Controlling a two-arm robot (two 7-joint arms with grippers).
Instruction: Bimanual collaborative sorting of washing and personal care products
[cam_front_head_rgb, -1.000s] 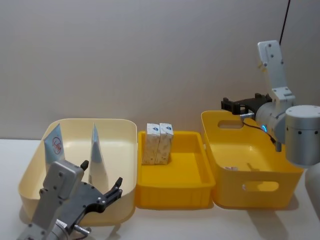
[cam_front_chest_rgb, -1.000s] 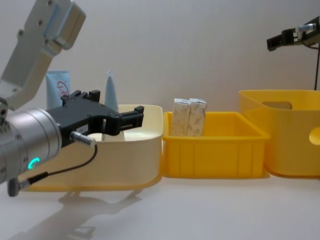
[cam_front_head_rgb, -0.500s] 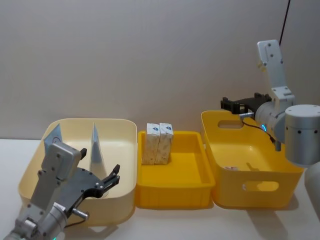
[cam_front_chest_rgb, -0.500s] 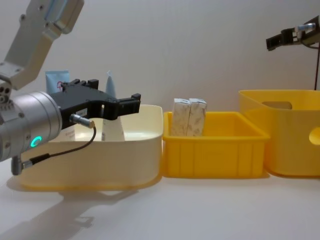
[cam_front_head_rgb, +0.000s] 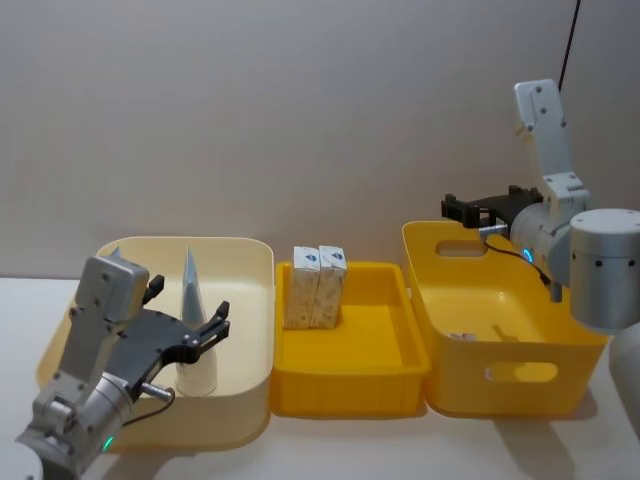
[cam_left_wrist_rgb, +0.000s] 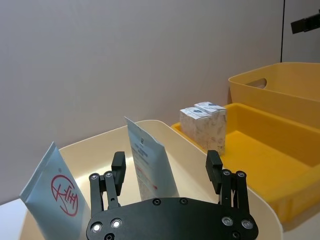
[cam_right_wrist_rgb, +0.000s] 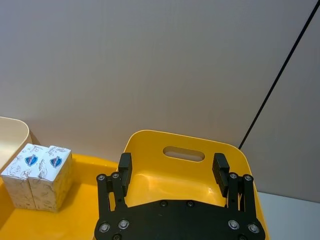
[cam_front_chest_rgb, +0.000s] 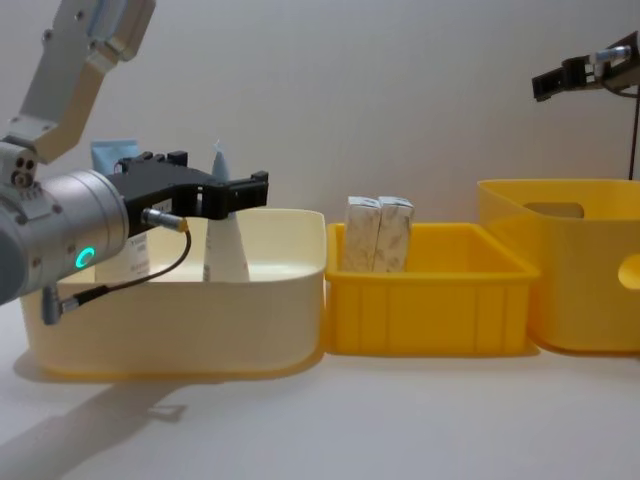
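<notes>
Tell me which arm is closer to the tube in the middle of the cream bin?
Left. The left gripper is over the cream bin, right at the tube. The right gripper hangs above the back edge of the big yellow bin, far off.

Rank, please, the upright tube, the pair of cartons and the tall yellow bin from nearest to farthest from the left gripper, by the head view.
1. Upright tube, in the cream bin, right at the open left gripper.
2. Pair of cartons, in the middle yellow tray, to the right.
3. Tall yellow bin, far right, below the right gripper.
</notes>
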